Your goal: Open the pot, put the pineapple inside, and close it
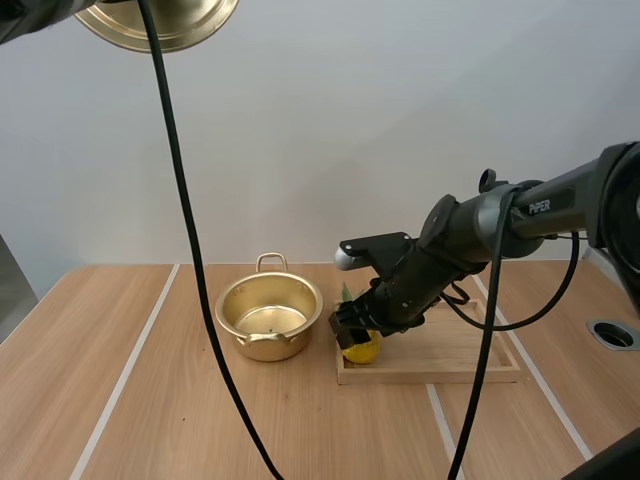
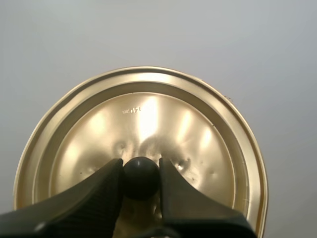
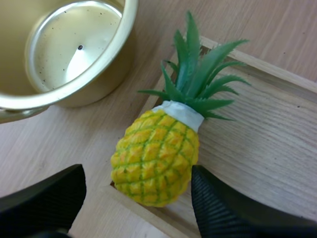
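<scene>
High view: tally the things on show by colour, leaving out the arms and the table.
Gold: 2, the pot and the lid
Yellow with green leaves: 1, the pineapple
Light wood: 1, the wooden tray
Total: 4

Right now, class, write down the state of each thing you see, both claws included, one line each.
pot: open, upright, empty.
lid: off the pot, held aloft by its knob.
wooden tray: flat on the table beside the pot.
pineapple: lying on its side at the tray's corner, ungripped.
left claw: shut on the lid's knob.
right claw: open, fingers either side of the pineapple.
</scene>
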`<move>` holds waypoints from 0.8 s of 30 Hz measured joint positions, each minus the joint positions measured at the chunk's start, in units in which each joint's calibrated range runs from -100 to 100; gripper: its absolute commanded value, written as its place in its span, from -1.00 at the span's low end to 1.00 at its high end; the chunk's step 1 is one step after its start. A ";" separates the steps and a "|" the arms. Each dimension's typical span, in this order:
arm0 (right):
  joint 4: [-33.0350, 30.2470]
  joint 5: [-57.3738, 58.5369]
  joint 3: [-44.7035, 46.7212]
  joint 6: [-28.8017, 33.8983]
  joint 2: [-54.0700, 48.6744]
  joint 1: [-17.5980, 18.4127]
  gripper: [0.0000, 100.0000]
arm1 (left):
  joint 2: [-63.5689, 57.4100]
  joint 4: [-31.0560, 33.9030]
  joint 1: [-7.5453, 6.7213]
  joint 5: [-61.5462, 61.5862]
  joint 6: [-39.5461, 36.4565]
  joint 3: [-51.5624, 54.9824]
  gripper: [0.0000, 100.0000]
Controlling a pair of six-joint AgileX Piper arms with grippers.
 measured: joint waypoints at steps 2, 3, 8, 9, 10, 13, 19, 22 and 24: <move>0.00 -0.39 0.00 0.00 0.59 0.00 1.00 | 0.00 0.00 0.00 0.00 0.00 0.00 -1.00; 0.00 -0.86 0.00 0.00 0.74 0.00 1.00 | 0.00 0.00 0.00 0.00 0.00 0.00 -1.00; 0.00 -2.87 0.00 0.00 2.53 0.00 1.00 | 0.00 0.00 0.00 0.00 0.00 0.00 -1.00; 0.00 -3.06 0.00 0.00 3.09 0.00 1.00 | 0.00 0.00 0.00 0.00 0.00 0.00 -1.00; 0.00 -3.53 0.00 0.00 3.55 0.00 1.00 | 0.00 0.00 0.00 0.00 0.00 0.00 -1.00; 0.10 -4.60 0.00 0.00 4.99 0.00 1.00 | 0.00 0.00 0.00 0.00 0.00 0.00 -1.00; 0.48 -7.62 0.00 0.00 7.57 0.00 1.00 | 0.00 0.00 0.00 0.00 0.00 0.00 -1.00; 1.08 -9.19 0.00 -0.11 8.42 0.00 1.00 | 0.00 0.00 0.00 0.00 0.00 0.00 -1.00; 1.78 -10.13 0.00 -0.59 8.69 0.00 1.00 | 0.00 0.00 0.00 0.00 0.00 0.00 -1.00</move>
